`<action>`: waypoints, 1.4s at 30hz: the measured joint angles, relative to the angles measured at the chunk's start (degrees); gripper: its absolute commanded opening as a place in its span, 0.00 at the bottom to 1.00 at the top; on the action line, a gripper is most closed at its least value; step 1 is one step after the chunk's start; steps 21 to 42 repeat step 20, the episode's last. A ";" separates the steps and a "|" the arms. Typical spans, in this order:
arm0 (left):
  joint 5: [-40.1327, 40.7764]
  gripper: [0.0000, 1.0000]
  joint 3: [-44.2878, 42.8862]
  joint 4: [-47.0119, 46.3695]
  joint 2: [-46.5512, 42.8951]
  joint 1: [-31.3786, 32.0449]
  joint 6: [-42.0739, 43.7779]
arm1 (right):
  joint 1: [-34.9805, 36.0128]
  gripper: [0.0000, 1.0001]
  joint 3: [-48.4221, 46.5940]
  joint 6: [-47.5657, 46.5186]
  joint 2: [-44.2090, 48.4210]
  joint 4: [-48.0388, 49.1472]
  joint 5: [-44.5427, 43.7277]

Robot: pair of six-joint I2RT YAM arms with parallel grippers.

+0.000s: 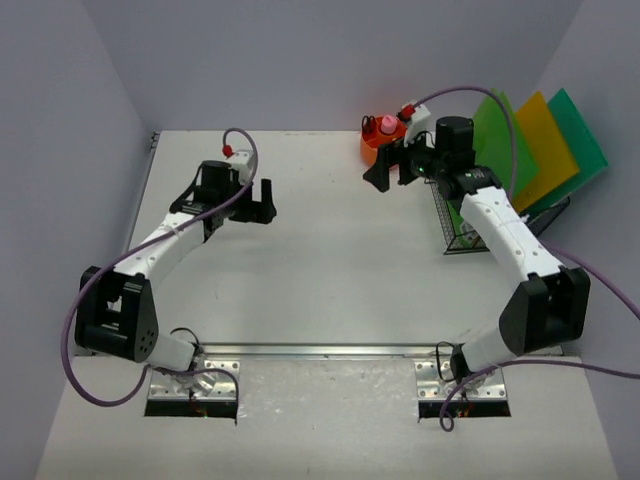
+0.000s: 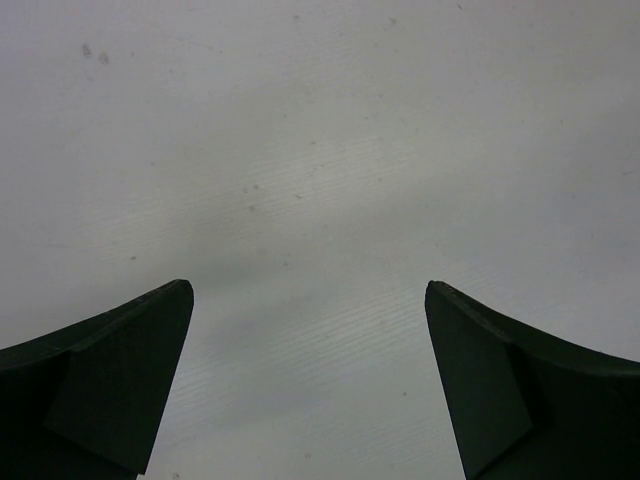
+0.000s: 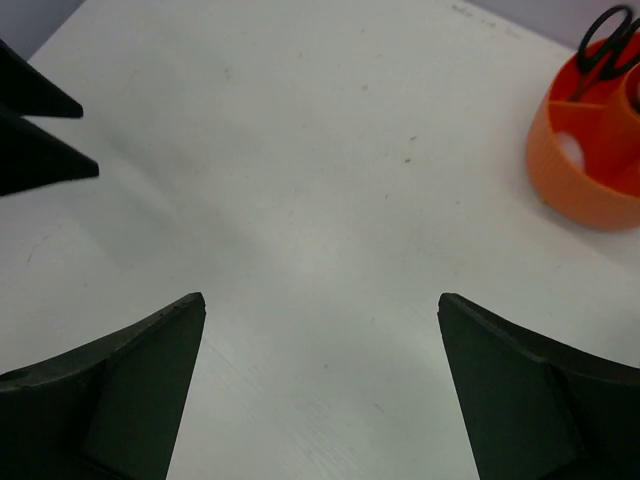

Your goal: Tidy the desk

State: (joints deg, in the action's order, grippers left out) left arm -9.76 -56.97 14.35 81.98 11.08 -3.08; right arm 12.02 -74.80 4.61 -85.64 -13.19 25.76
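Right, both sets of fingers are spread wide with nothing between them. The left gripper [image 2: 308, 300] hangs over bare white top, left of centre on the desk [image 1: 330, 300]. Its wrist view shows only surface and a few specks. The right gripper [image 3: 322, 310] is empty too, a little right of centre, just on the near side of the orange organiser cup [image 3: 585, 170] and apart from it.

The desk itself is a white slab filling the enclosure, with a metal rail [image 1: 330, 350] along the near edge and lavender walls around.

Step, my read: either the very start or the very end, since I see no loose item on the open surface. Scissors [image 3: 608, 45] sit handles-up in the cup. Something pink [image 1: 388, 124] is in there too, can't tell what. The black wire basket [image 1: 455, 235] at the right edge is partly hidden under the right arm. Coloured folders [image 1: 545, 145] (green, yellow, green) appear to stand in it, leaning far-right.

Next move, if anything's left: find a stray item first, because the forearm hides part of the basket. The right arm would need to lift clear of the cup and basket rim before swinging, and those are the only snag points. Nothing stands near the left arm.
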 measured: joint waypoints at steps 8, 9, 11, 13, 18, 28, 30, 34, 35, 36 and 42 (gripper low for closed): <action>-9.52 1.00 -1.51 4.72 1.95 -11.98 -2.55 | 3.78 0.99 7.95 7.59 -7.64 2.92 -1.34; -9.66 1.00 -1.46 4.93 1.79 -11.78 -2.15 | 4.20 0.99 10.00 8.19 -7.70 3.85 -1.58; -9.46 1.00 -0.95 5.07 1.03 -11.46 -1.22 | 5.33 0.99 14.02 8.90 -7.63 5.81 -1.83; -8.54 1.00 0.53 5.07 -0.78 -11.29 -0.07 | 6.76 0.99 17.47 9.25 -7.56 7.21 -1.94; -5.73 1.00 2.96 5.87 -4.71 -11.27 2.64 | 8.51 0.99 20.45 9.28 -6.79 8.43 -1.77; -4.80 1.00 3.33 5.82 -5.22 -11.27 2.86 | 8.47 0.99 20.45 9.08 -6.02 9.44 -1.79; -4.80 1.00 3.33 5.82 -5.22 -11.27 2.86 | 8.47 0.99 20.45 9.08 -6.02 9.44 -1.79; -4.80 1.00 3.33 5.82 -5.22 -11.27 2.86 | 8.47 0.99 20.45 9.08 -6.02 9.44 -1.79; -4.80 1.00 3.33 5.82 -5.22 -11.27 2.86 | 8.47 0.99 20.45 9.08 -6.02 9.44 -1.79; -4.80 1.00 3.33 5.82 -5.22 -11.27 2.86 | 8.47 0.99 20.45 9.08 -6.02 9.44 -1.79; -4.80 1.00 3.33 5.82 -5.22 -11.27 2.86 | 8.47 0.99 20.45 9.08 -6.02 9.44 -1.79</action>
